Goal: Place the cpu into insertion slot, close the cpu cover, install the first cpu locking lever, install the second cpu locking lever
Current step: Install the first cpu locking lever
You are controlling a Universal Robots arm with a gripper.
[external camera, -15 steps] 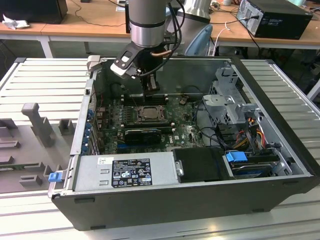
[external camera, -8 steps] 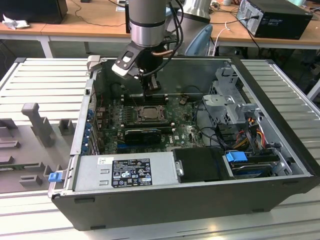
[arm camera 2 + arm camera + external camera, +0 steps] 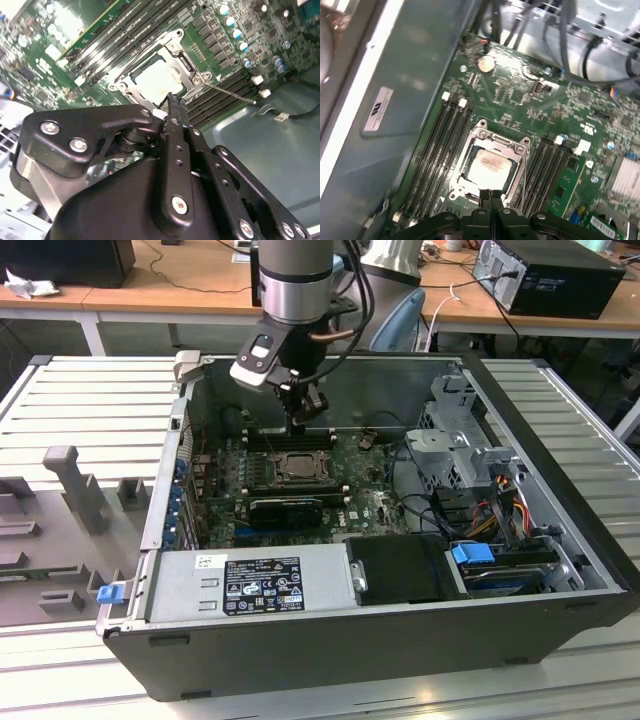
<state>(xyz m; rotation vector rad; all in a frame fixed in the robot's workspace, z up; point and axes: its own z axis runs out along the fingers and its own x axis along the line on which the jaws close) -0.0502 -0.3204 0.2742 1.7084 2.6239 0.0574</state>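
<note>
Because the cpu sits under the cpu cover, your fingers, pinched together and empty, hover at its edge, likely as a pusher.

Pale silver-grey cpu, green circuit board — black memory slots, black gripper.

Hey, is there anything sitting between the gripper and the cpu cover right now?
Nothing visible does. The gripper, fingers shut and empty, hangs just above one edge of the cpu cover, which lies flat over the cpu in the insertion slot. Only open air shows between them.
</note>
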